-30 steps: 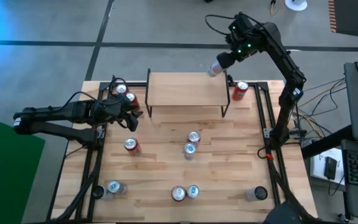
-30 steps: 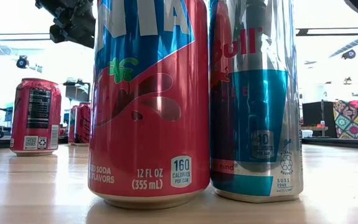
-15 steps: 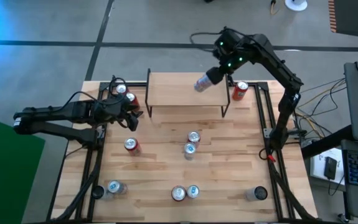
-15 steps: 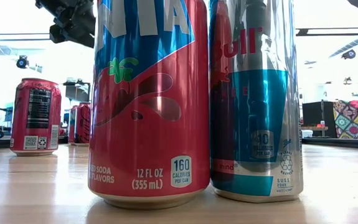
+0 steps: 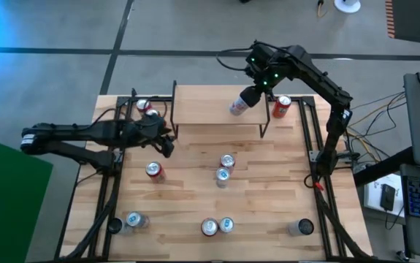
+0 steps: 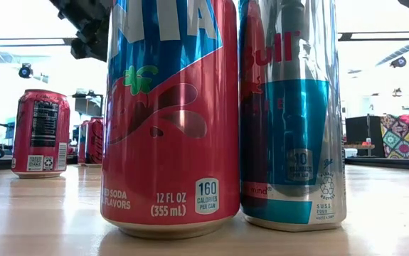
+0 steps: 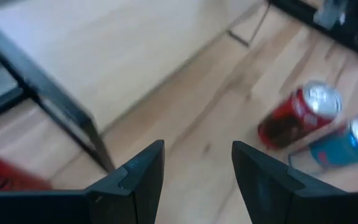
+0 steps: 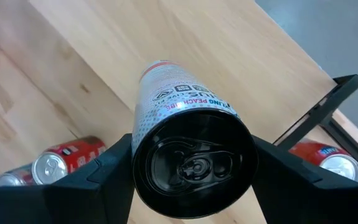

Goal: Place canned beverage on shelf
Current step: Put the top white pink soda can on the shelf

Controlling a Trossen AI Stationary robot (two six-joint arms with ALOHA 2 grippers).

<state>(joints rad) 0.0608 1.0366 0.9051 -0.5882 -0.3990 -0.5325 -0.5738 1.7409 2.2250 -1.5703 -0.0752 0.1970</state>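
Note:
The shelf (image 5: 210, 106), a light-wood plank on thin black legs, stands at the table's far middle. My right gripper (image 5: 250, 95) hangs over the shelf's right part, shut on a silver can (image 5: 237, 104) with a black lid (image 8: 194, 165). My left gripper (image 5: 167, 140) is open above the tabletop by the shelf's near left leg (image 7: 98, 140), nothing between its fingers (image 7: 147, 180). In the low view the left arm (image 6: 90, 28) shows at the top left, and a bit of the right arm in the top right corner. My right gripper pinches the silver can's wall just below the lid (image 8: 140, 149) between its two fingers (image 8: 104, 180). The fingers come from above, slanting down. The can is tilted, lid end toward the wrist, bottom end (image 8: 160, 67) pointing down at the shelf's plank.
A red can (image 5: 281, 107) stands right of the shelf. Two cans (image 5: 225, 169) stand mid-table, a red one (image 5: 153, 171) near the left gripper, more (image 5: 145, 108) left of the shelf. Several cans (image 5: 217, 226) line the near edge, filling the low view (image 6: 168, 114).
My right gripper has carried the silver can toward the table's left, from beyond the shelf's far right corner to above the shelf's right part, rolling a little. My left gripper has moved a short way right, toward the shelf's near left leg, still open.

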